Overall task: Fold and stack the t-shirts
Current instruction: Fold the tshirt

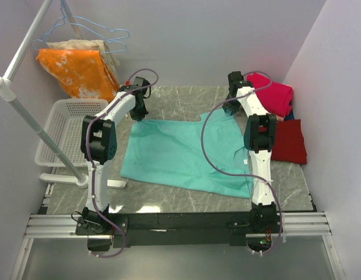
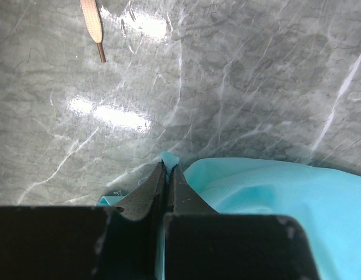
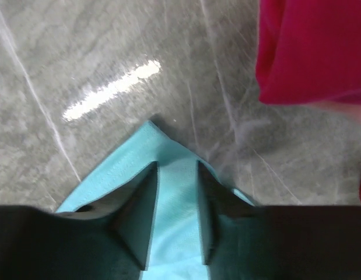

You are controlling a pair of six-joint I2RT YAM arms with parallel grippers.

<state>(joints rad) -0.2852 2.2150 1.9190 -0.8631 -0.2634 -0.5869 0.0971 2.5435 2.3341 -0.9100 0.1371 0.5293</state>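
We are pinching the far left corner of the teal t-shirt, lying spread on the table, with our left gripper pressed together. Our right gripper is straddling the opposite corner, fingers apart, probably for a matched fold.

Teal t-shirt flat; red t-shirts at right

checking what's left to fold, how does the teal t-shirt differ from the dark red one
The teal t-shirt is spread open in the middle; the dark red t-shirt is a compact rectangle at the right edge. The teal one covers far more surface than the dark red one. The left tool pinches a far corner of the teal one; no tool holds the dark red one. Both are plain, single-coloured and lie flat.
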